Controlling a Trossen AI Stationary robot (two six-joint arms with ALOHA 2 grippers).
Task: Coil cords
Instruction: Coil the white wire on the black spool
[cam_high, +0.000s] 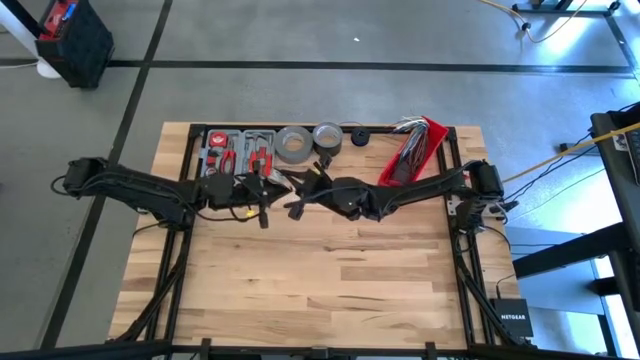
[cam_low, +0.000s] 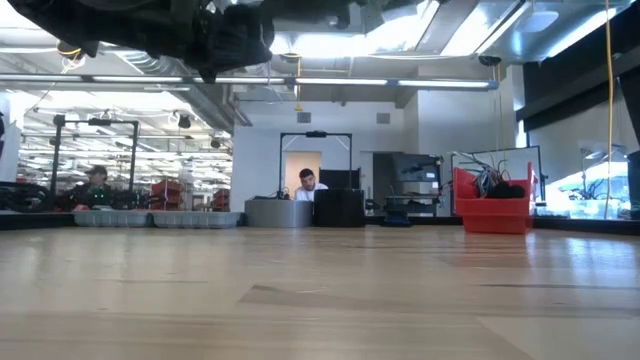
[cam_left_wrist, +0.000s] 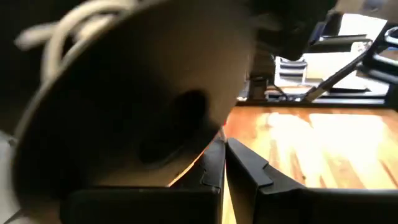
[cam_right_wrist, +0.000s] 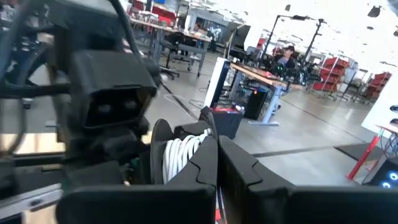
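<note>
A: Where is the cord?

B: In the right wrist view the white cord (cam_right_wrist: 182, 154) is wound around a dark spool (cam_right_wrist: 163, 151), just beyond the right gripper (cam_right_wrist: 217, 163), in the lower middle of the frame. In the left wrist view a few white loops show at the upper left, on a big round disc close to the lens.

A: And the grippers?

B: From above, the left gripper (cam_high: 262, 192) and the right one meet in the upper middle of the frame, over the wooden surface (cam_high: 330, 290), just below the grey tape rolls (cam_high: 294, 144). The right gripper's fingers sit nearly together; whether they pinch anything, I cannot tell. The left gripper's fingers look close together too, but the disc hides what is between them.

A: Anything else nearby?

B: A red bin (cam_high: 420, 148) at the upper right of the surface.
</note>
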